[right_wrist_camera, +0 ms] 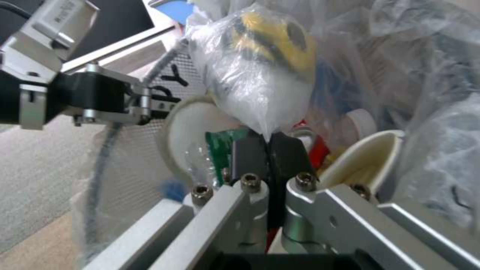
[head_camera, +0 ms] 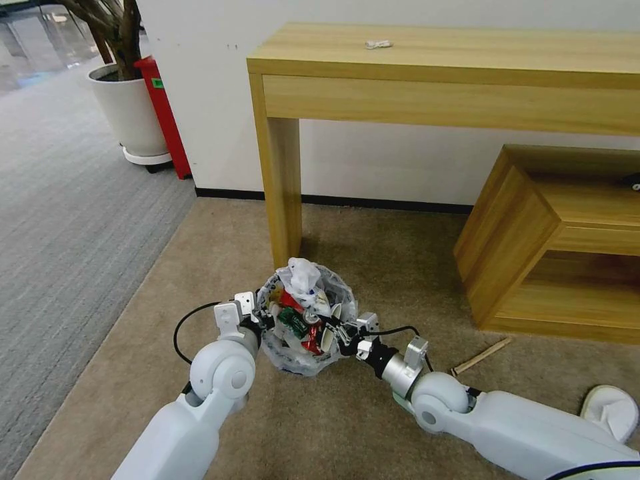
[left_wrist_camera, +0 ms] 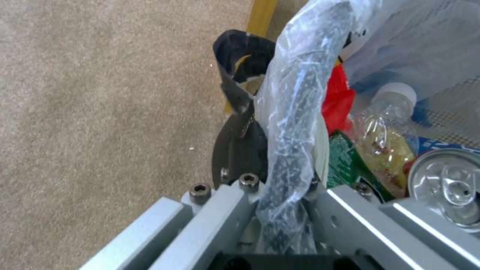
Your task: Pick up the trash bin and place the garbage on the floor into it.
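Small round mesh trash bin (head_camera: 303,347) lined with crinkly clear plastic, sitting on the beige short-pile carpet (head_camera: 220,267) right by the near leg of the pale wooden table (head_camera: 440,60). Crammed with garbage (head_camera: 300,313): white crumpled tissue, red wrapper, green packet, squashed clear bottle, shiny can top, paper cup. Left gripper (left_wrist_camera: 272,123) clamped on the bin's bagged rim from the left side. Right gripper (right_wrist_camera: 267,144) reaching in from the right, pinched tight on a fold of bag plastic. Wooden stick (head_camera: 481,355) and white slipper (head_camera: 610,410) lying on the carpet off to the right.
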{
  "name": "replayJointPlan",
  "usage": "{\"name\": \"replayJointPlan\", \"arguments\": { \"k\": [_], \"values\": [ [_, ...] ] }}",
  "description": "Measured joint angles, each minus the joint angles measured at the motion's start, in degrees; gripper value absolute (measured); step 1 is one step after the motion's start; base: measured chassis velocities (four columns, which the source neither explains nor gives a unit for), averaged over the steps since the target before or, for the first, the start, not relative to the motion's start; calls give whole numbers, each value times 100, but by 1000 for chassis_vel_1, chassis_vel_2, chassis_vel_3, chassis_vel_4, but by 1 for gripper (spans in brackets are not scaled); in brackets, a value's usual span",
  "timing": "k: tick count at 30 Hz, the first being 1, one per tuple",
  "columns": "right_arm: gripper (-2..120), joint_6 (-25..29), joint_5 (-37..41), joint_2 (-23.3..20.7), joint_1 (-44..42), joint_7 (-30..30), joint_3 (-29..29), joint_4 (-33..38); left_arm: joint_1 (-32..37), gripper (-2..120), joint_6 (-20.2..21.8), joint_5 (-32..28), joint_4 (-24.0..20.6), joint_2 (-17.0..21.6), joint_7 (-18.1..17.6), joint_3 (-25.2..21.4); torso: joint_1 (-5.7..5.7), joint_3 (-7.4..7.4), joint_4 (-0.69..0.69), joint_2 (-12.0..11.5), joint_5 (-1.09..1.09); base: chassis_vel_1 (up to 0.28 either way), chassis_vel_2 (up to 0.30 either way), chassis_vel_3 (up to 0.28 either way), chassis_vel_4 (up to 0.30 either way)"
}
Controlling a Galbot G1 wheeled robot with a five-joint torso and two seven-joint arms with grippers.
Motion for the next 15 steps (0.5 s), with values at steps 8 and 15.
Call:
{"name": "replayJointPlan", "arguments": {
  "k": [8, 15],
  "values": [
    [29, -34, -32, 22, -39, 1, 100, 37, 17, 0, 0, 9, 51, 2, 29, -35, 0, 0, 1, 0, 0, 0, 0, 0, 0],
    [52, -55, -25, -17, -48, -29, 139, 138, -57, 0, -3, 6, 207, -10, 42, -54, 0, 0, 0, 0, 0, 0, 0, 0, 0]
  ]
}}
